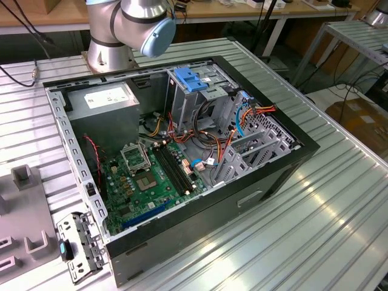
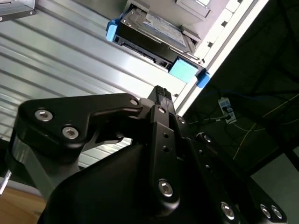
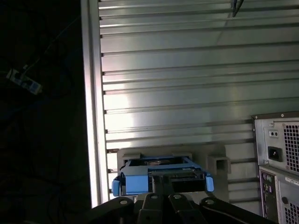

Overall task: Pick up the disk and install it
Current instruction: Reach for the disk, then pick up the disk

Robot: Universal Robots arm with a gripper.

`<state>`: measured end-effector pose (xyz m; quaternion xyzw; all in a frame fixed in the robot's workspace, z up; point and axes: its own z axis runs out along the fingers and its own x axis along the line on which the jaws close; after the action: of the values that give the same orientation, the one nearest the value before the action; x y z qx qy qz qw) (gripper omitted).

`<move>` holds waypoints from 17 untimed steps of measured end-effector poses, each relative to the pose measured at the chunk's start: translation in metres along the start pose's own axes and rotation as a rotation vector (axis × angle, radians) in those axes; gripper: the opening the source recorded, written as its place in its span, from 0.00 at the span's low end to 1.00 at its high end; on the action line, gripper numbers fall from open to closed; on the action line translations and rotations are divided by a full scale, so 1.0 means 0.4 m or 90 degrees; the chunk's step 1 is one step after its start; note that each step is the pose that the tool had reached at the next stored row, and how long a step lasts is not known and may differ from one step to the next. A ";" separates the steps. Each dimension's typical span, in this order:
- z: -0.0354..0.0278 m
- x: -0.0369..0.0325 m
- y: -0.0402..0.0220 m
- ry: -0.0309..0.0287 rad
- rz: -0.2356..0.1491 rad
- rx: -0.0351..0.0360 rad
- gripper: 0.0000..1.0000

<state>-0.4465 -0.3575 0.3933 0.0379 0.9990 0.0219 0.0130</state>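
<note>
Exterior view first: the open computer case [image 1: 200, 225] lies on its side on the ribbed aluminium table [image 1: 321, 230], its drive cage [image 1: 200, 91] at the far end, and workbenches and cables crowd the room behind the case. Over to the second wrist view: the gripper [image 2: 160, 91] hangs just short of the disk [image 2: 152, 39], and it is closed, with nothing in it. That disk looks like a stiff, dense metal slab, probably shock-sensitive and slick on top, so the blue side rails [image 2: 183, 70] look like the safest hold. First wrist view now: the disk [image 3: 159, 163] sits in a grey holder [image 3: 217, 163] near the case's rear panel. Beyond it are the table's edge and a dark floor strewn with cables, so there's little margin on that side.
</note>
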 end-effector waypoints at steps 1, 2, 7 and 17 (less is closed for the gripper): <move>0.000 0.001 -0.002 0.0000 0.000 0.0000 0.11; 0.000 0.003 -0.003 -0.0001 0.001 0.0000 0.11; -0.001 0.021 -0.013 0.0033 0.001 0.0003 0.11; 0.002 0.028 -0.055 0.0140 0.001 0.0011 0.11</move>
<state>-0.4593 -0.3784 0.3914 0.0386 0.9990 0.0214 0.0020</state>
